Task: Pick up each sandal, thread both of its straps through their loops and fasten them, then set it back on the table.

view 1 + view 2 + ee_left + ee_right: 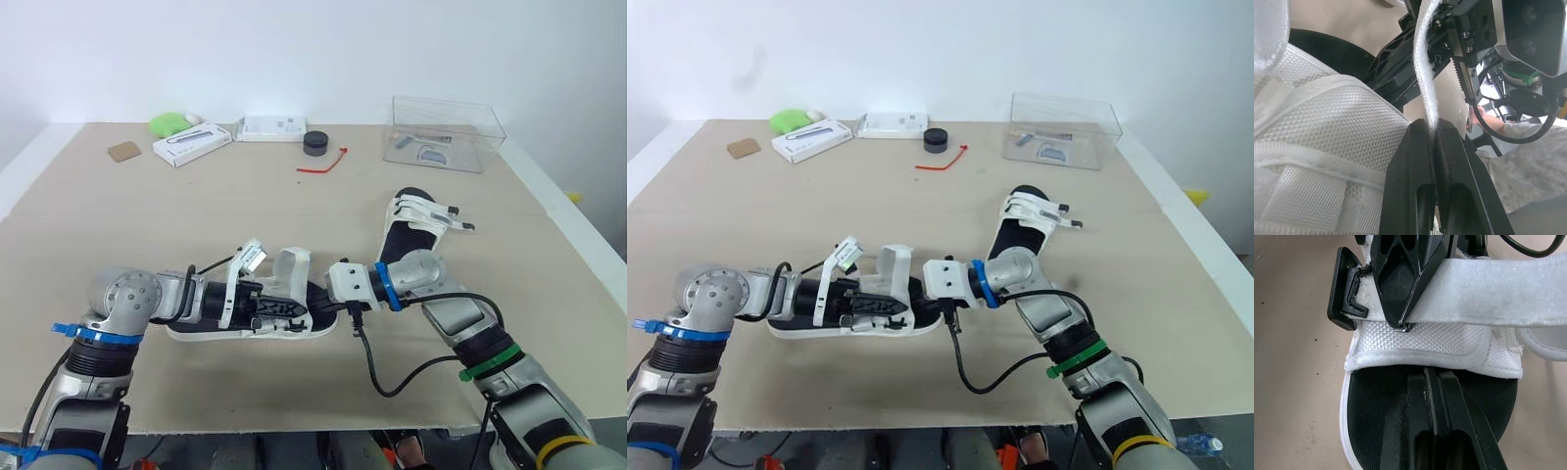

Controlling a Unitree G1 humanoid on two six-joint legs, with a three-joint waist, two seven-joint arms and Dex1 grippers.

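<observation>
On beige table (294, 206), white wall (294, 49) behind: left fingers (1408, 196) tight on strap (1423, 63), right fingers (1408, 431) together.

Bright, even light washes the table (118, 225); shadows along its far edge are soft; the strap (1426, 58) blurs close up.

Beige desk (196, 215) against a white wall. Along the far edge, left to right: brown square pad (124, 151), green lump (168, 123), white carton (192, 143) lying at an angle just beside it, second flat white carton (270, 127), and a black round puck (315, 143). Red tie (323, 164) lay near the puck, on the near side. Clear plastic box (447, 133) sat far right, with small items inside that were too small to identify.
</observation>
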